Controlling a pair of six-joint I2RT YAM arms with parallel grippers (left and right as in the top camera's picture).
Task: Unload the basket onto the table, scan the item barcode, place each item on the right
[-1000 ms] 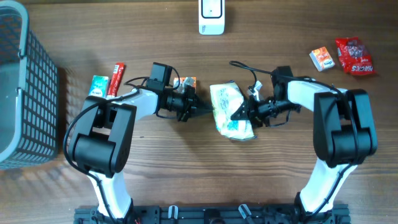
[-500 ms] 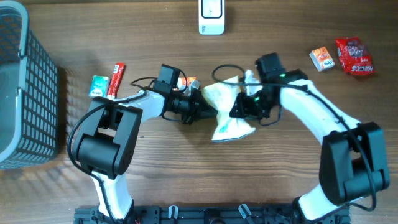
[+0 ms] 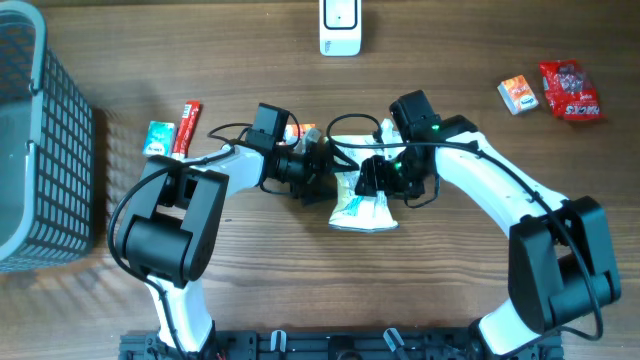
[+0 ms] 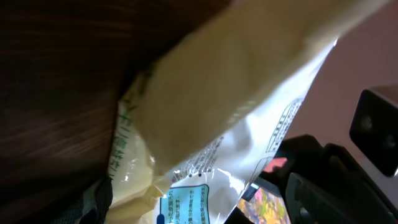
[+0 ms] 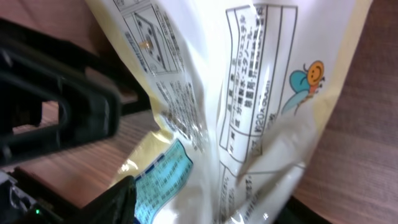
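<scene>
The item, a cream and white snack bag, lies mid-table with its printed back and blue label up. It fills the left wrist view and the right wrist view. My left gripper is at the bag's left edge and open; one finger shows far to the side. My right gripper is over the bag's top, with its fingers standing wide apart and the bag loose between them. The white scanner stands at the far edge.
A grey mesh basket stands at the left. A green packet and a red stick lie beside it. A small orange box sits behind the left gripper. An orange packet and a red bag lie at the far right.
The bag was stretched between both grippers; it now sits lower with its back up. The left jaws sprang open, the right jaws widened, and the right arm rose a little.
</scene>
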